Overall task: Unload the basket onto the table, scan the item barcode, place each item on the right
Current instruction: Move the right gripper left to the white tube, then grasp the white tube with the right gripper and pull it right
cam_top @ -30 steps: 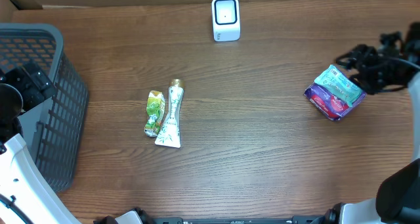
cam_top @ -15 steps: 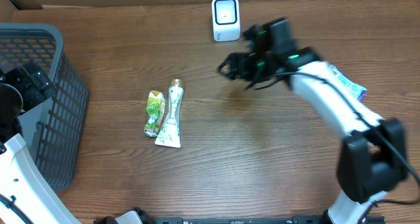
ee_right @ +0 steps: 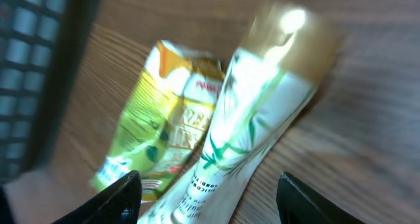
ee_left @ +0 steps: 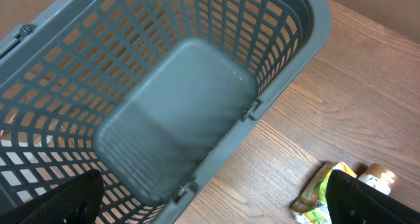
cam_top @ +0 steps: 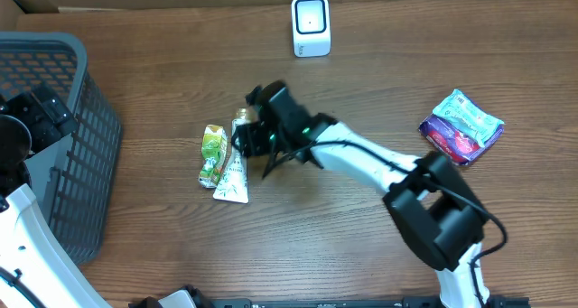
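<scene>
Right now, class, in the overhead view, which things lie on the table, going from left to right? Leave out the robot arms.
grey basket → green pouch → white tube → white scanner → purple and teal packet

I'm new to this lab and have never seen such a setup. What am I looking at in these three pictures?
Two robot arms work at a wooden table. One picture looks down from above; the other two come from cameras on each wrist. On the table: a grey basket, a white scanner, a green pouch beside a white tube, and a purple pack. The left end effector hangs open over the basket. The right end effector hovers open above the tube. Nothing is held.
</scene>
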Controlling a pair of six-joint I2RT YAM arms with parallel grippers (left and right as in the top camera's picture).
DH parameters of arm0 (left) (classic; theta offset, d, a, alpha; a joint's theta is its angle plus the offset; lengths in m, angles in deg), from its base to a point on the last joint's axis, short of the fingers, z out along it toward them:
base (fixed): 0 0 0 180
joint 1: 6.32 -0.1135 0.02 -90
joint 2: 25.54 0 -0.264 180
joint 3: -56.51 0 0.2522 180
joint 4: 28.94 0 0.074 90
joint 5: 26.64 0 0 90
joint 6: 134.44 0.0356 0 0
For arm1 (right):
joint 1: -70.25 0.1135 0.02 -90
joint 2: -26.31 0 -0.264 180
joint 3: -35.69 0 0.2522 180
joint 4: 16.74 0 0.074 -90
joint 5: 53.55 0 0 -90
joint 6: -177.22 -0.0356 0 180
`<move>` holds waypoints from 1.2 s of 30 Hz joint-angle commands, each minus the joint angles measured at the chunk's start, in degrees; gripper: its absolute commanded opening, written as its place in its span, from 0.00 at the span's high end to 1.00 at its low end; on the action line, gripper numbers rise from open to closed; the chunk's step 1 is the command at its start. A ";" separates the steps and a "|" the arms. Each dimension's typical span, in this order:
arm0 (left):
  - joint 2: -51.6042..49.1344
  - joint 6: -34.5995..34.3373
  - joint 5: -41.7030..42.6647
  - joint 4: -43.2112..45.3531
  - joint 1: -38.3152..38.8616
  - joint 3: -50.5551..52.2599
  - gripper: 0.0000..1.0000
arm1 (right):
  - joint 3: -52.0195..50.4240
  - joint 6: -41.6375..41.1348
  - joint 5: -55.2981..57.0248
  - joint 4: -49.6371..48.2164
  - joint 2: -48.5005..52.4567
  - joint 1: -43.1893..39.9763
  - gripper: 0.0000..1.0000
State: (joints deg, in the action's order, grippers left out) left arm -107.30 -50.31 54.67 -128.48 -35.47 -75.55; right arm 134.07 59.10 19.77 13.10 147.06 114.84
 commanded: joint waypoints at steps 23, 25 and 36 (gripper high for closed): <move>0.00 -0.59 -0.28 0.11 -0.09 -0.61 0.01 | 0.90 -0.63 11.30 14.88 2.71 -3.58 0.39; 0.00 -0.59 -0.28 0.11 -0.09 -0.61 0.00 | 0.96 -0.63 11.30 17.55 2.71 -4.79 0.39; 0.00 -0.59 -0.28 0.11 -0.09 -0.61 0.00 | 8.24 10.88 -8.50 28.33 2.71 -13.22 0.26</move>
State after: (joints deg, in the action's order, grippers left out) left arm -107.30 -50.31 54.67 -128.48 -35.47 -75.55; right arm 138.79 63.95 22.08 41.78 149.14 102.23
